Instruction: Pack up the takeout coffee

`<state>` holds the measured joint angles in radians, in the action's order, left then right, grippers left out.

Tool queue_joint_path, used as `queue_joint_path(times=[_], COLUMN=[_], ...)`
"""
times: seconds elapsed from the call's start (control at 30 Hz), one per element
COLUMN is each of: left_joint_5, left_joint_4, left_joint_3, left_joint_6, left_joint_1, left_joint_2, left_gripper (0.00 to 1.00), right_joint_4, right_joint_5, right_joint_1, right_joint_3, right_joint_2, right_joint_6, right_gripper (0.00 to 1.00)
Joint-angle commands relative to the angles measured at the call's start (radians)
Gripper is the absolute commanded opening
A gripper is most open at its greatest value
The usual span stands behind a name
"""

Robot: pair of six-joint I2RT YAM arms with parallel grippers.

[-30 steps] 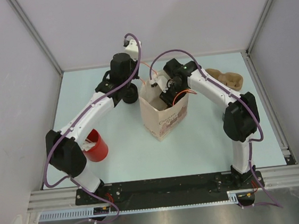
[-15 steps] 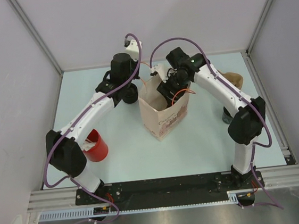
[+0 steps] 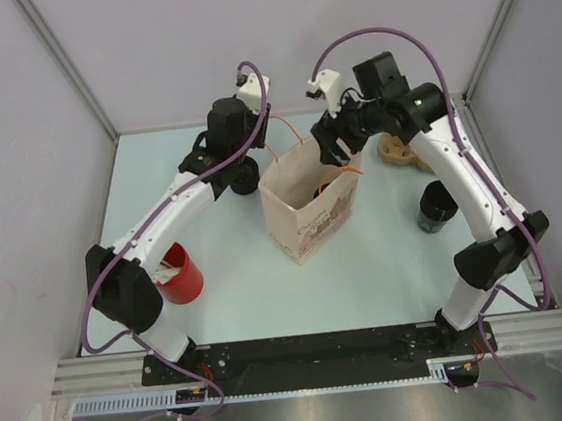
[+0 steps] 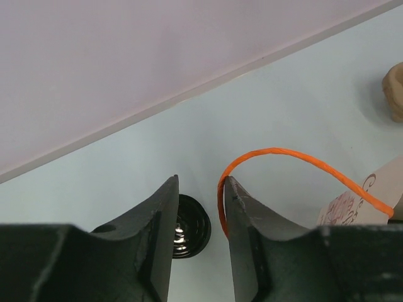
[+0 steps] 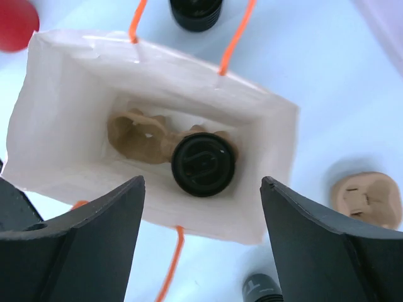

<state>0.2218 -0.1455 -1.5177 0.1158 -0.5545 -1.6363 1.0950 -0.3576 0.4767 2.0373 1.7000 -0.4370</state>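
Note:
A paper bag [image 3: 309, 211] with orange handles stands open mid-table. In the right wrist view a black-lidded coffee cup [image 5: 203, 163] sits in a brown cup carrier [image 5: 133, 134] at the bottom of the bag [image 5: 63, 100]. My right gripper [image 3: 339, 142] hangs wide open and empty above the bag's back right; in its own view it [image 5: 201, 189] looks straight down into the bag. My left gripper [image 4: 201, 182] is at the bag's back left, jaws a little apart, with the orange handle [image 4: 277, 153] running along its right finger. A black cup [image 4: 189, 225] stands below it.
Another black cup [image 3: 435, 205] stands right of the bag. A second brown carrier [image 3: 400, 148] lies at the back right. A red cup [image 3: 181, 272] stands near the left arm's base. Enclosure walls surround the table.
My right gripper has risen out of the bag and moved back and to the right, leaving the cup inside. The left arm has stayed in place.

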Motion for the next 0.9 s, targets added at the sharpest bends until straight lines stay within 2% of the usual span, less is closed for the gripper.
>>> queue_joint_path(times=[0.0, 0.07, 0.13, 0.2, 0.4, 0.87], left_joint_5=[-0.041, -0.055, -0.058, -0.065, -0.076, -0.116], left_joint_4=[-0.006, -0.017, -0.028, -0.052, -0.080, -0.137], left_joint_3=[-0.088, -0.105, -0.128, -0.160, -0.231, -0.427], left_joint_6=[0.025, 0.027, 0.031, 0.036, 0.050, 0.065], left_joint_1=[-0.005, -0.007, -0.005, -0.007, -0.007, -0.022], left_joint_2=[0.000, -0.013, -0.025, -0.046, -0.092, -0.227], left_gripper=[0.41, 0.39, 0.28, 0.21, 0.08, 0.06], right_joint_4=[-0.066, -0.079, -0.093, -0.106, -0.144, -0.211], right_joint_5=[-0.050, -0.053, -0.064, -0.084, -0.129, -0.210], right_joint_1=[-0.062, -0.082, -0.115, -0.144, -0.205, -0.331], right_joint_3=[0.026, 0.015, -0.006, -0.023, -0.107, -0.226], right_joint_2=[-0.057, -0.060, -0.065, -0.066, -0.100, -0.174], right_joint_6=[0.037, 0.050, 0.061, 0.067, 0.078, 0.103], right_gripper=[0.79, 0.79, 0.79, 0.79, 0.79, 0.79])
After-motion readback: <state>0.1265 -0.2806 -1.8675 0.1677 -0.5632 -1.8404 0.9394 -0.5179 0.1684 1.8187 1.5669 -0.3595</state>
